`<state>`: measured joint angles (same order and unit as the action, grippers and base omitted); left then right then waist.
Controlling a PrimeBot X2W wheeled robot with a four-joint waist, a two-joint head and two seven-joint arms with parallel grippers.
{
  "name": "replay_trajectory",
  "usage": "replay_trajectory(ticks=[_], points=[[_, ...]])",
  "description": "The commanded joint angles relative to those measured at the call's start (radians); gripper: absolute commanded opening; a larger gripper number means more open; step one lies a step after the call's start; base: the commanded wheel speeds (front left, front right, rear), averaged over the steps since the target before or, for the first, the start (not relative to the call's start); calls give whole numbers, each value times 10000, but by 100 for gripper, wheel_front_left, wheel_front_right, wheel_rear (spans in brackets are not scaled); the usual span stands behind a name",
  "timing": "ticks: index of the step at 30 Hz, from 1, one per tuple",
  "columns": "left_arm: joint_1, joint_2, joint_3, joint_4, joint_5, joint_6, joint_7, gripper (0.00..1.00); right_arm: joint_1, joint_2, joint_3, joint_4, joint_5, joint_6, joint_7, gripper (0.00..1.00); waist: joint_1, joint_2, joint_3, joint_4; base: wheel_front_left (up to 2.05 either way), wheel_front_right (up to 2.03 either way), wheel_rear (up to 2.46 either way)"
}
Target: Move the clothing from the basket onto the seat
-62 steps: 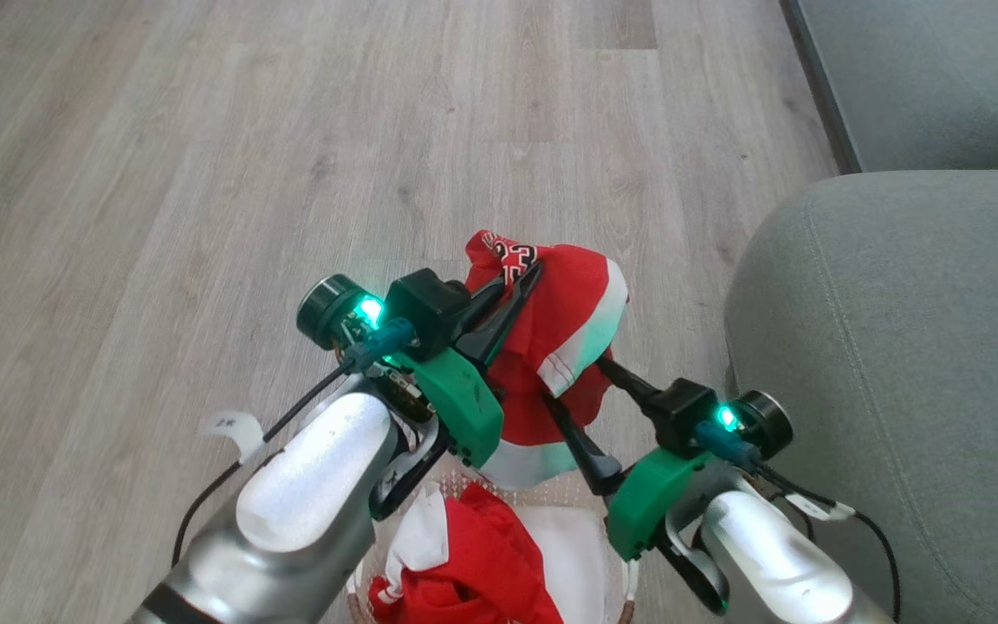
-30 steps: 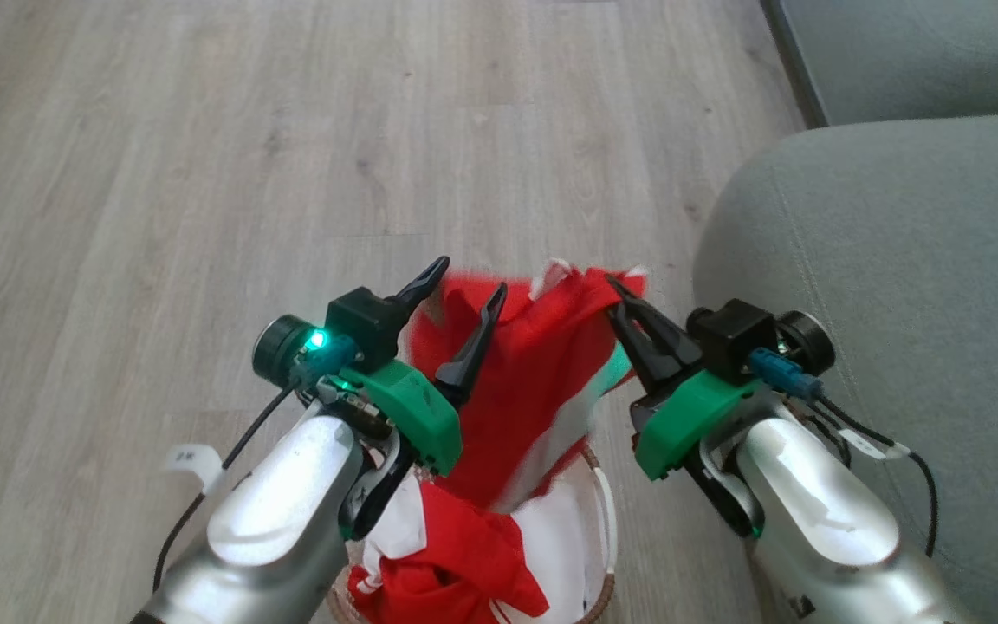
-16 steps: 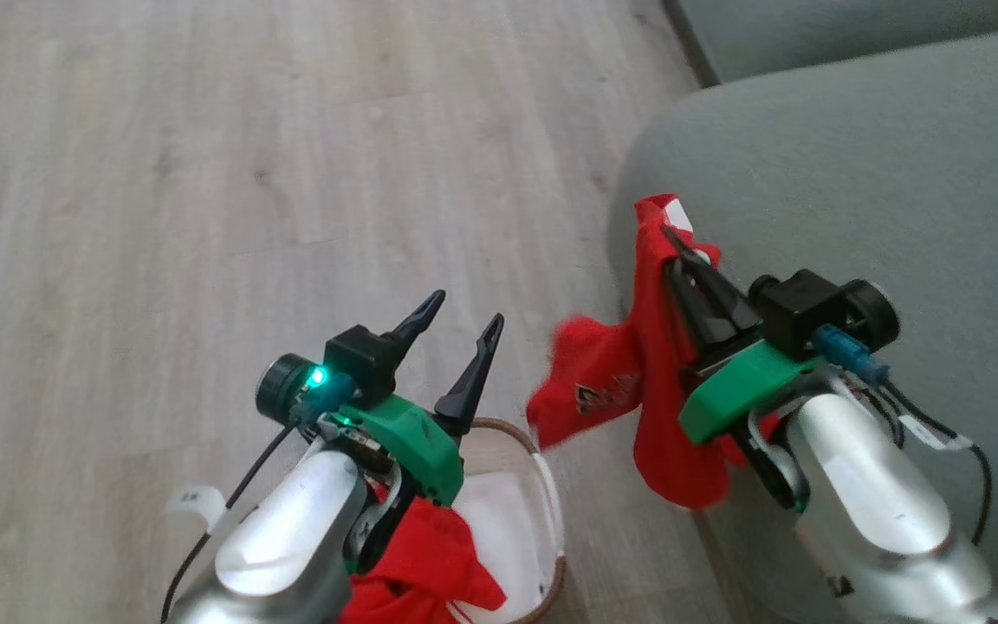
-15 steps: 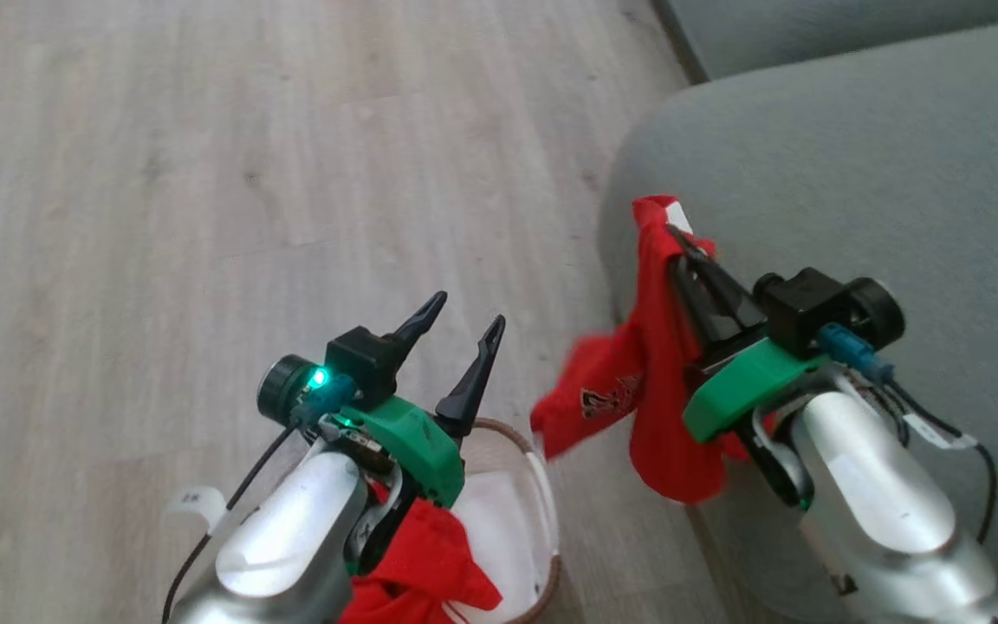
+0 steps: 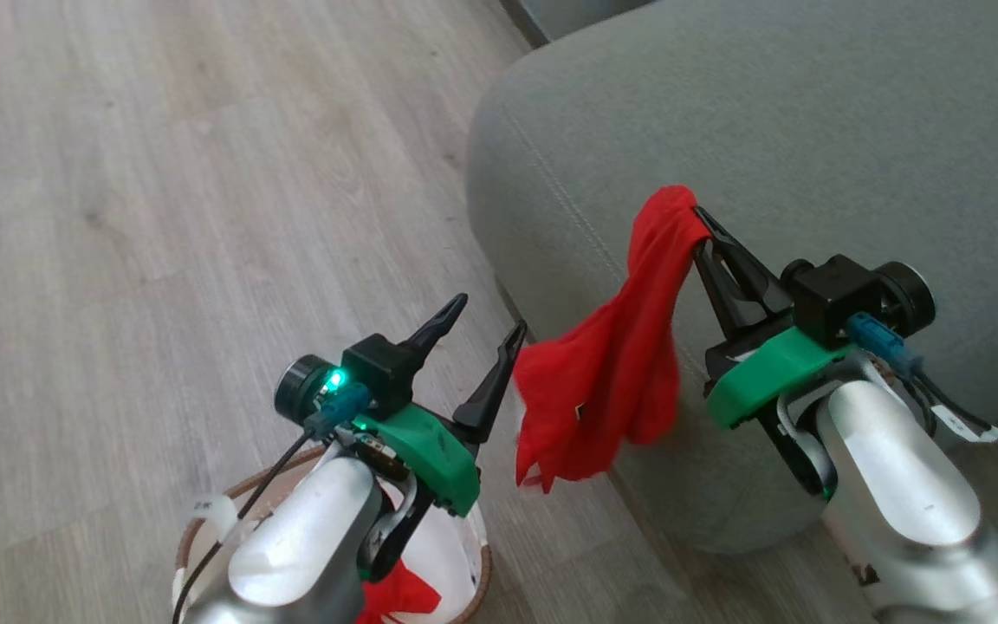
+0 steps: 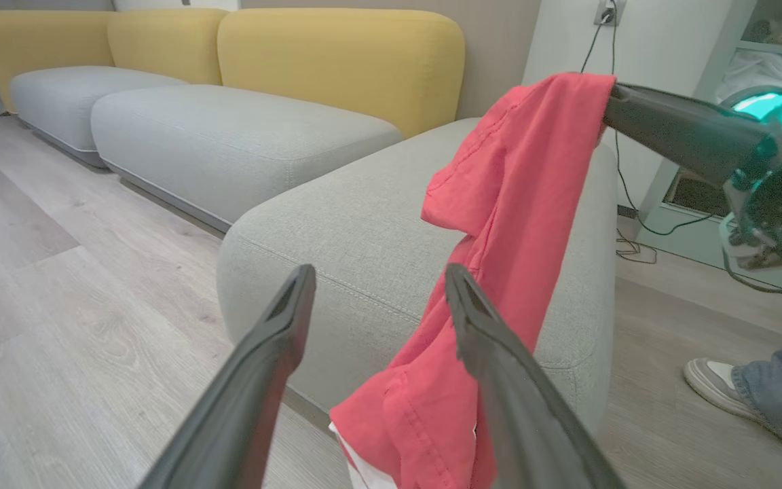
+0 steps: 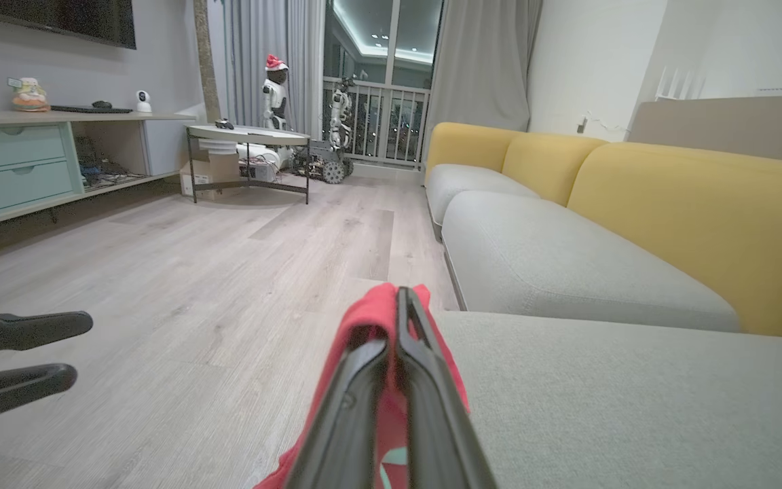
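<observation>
"Which gripper has the shirt?"

"The right gripper [image 5: 700, 215]. Its two fingers are pressed together on a top fold of the red garment [image 5: 612, 373], and the cloth hangs loose from the tips, trailing down toward 7 o'clock."

"Is it on the seat?"

"Looking down as the robot's head does, the seat [image 5: 811, 121] fills the picture from 12 round to 4 o'clock. The pinched fold is up over its rounded near corner. The hanging part drapes in front of the seat's side, and its lowest end is over the floor [image 5: 161, 217]. I can't tell whether the cloth touches the upholstery."

"And the other arm?"

"The left gripper [image 5: 490, 314] is spread wide with nothing between its fingers, which point toward 1 o'clock. The garment hangs just beside its right-hand finger, at about 3 o'clock from it. From that wrist, the cloth passes behind that finger."

"Where's the basket?"

"The basket [image 5: 243, 498] is on the floor at 7 o'clock, mostly hidden under the left forearm. A scrap of red clothing [image 5: 399, 598] shows inside it against white."

"Anyone else about?"

"A person's shoe [image 6: 717, 377] and a jeans leg are on the floor past the seat's right-hand side, at 4 o'clock in the left wrist view."
</observation>
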<state>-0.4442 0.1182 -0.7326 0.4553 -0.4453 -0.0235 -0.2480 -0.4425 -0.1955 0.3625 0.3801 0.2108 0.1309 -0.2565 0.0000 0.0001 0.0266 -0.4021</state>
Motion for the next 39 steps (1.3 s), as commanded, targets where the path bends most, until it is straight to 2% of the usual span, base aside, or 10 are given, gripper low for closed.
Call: replay_trajectory(ticks=[1,8,16,25,33,36,39], points=[[-275,67,333,-331,97,-35,-132,100,-578,-43,135,-337,3,-2,-53,0,0,-1,104,-142,0,0,0],[-233,20,373,-406,237,-111,-135,100,-1256,-191,216,31,239,-2,-53,0,0,-1,272,-30,0,0,0],[-369,63,512,-744,461,-30,-136,100,-3625,-683,70,1104,785,-2,-53,0,0,-1,1007,576,0,0,0],[-1082,516,494,-1685,953,169,138,100,-7298,-2087,-416,2708,888,-2,-53,0,0,-1,2818,1288,0,0,0],[-1871,892,500,-2526,1398,327,560,100,-9771,-3564,-1613,3905,278,-2,-53,0,0,-1,4641,1876,0,0,0],[-2175,983,465,-2747,1580,365,709,100,-9802,-3637,-2537,4077,-107,-2,-53,0,0,-1,5271,2067,0,0,0],[-2421,1062,438,-2938,1733,407,825,100,-9374,-3390,-3389,4234,-468,-2,-53,0,0,-1,5768,2171,0,0,0]])
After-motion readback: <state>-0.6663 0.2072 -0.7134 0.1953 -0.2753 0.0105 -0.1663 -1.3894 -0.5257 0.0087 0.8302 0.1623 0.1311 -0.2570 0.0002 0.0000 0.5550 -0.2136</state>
